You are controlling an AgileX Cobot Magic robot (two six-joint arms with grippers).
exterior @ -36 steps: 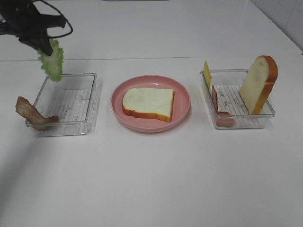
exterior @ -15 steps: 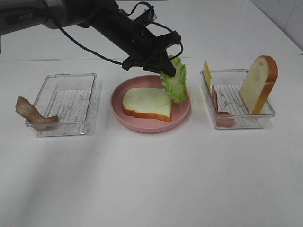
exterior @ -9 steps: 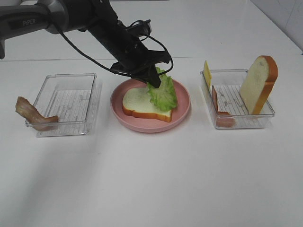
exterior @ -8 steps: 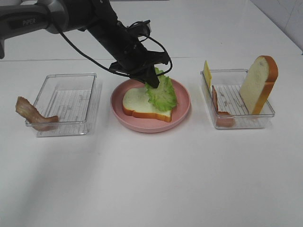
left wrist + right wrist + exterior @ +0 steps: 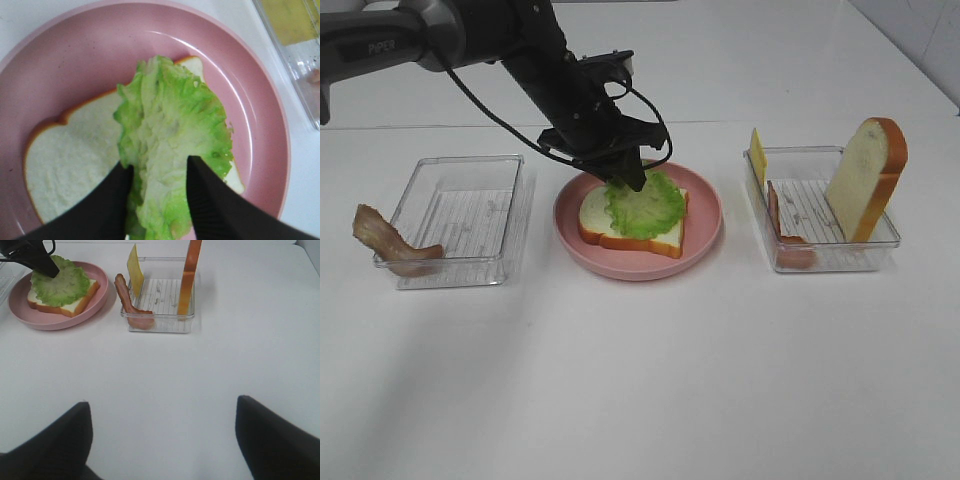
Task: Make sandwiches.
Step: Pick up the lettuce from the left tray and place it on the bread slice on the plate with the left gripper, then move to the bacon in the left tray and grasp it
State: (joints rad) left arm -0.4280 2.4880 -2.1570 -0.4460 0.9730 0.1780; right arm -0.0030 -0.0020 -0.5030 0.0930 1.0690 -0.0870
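A white bread slice with orange-brown crust lies flat on the round pink plate. A ruffled green lettuce leaf lies spread on top of it. My left gripper hovers low over the leaf's far edge. In the left wrist view its black fingers stand apart on either side of the lettuce, open and not pinching it. My right gripper is open and holds nothing, well short of the right tray.
The right clear tray holds an upright bread slice, a yellow cheese slice and a bacon strip. The left clear tray has a bacon strip draped over its near-left corner.
My left arm carried the lettuce from the left tray to the plate, lowered it onto the bread and opened its jaws. The leaf now lies flat. The right arm has not moved.
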